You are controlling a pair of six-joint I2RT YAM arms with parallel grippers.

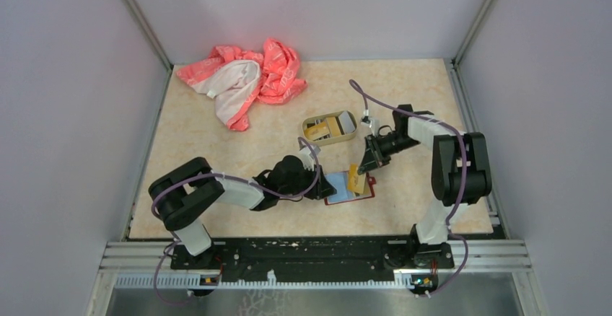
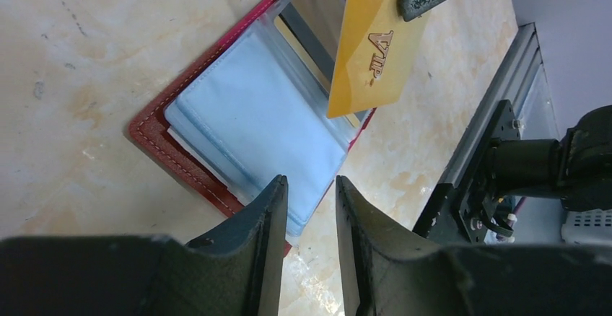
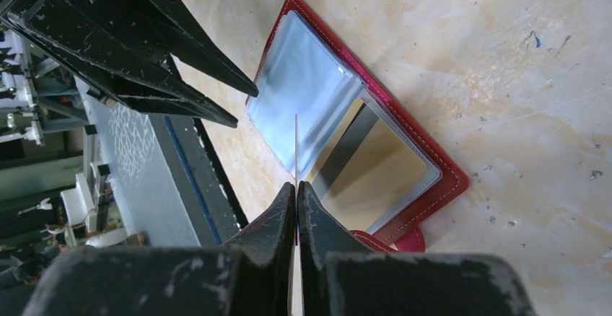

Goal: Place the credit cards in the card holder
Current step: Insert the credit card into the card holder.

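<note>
The dark-red card holder lies open on the table, its pale blue-grey clear pockets up; it also shows in the left wrist view and the right wrist view. My right gripper is shut on a yellow-gold credit card marked VIP, held on edge just above the holder's middle fold. In the right wrist view the card shows edge-on. A gold card with a dark stripe lies in one pocket. My left gripper is narrowly open and empty, its tips over the holder's left edge.
A tan tin tray with more cards stands just behind the holder. A crumpled pink and white cloth lies at the back left. The metal rail runs along the near edge.
</note>
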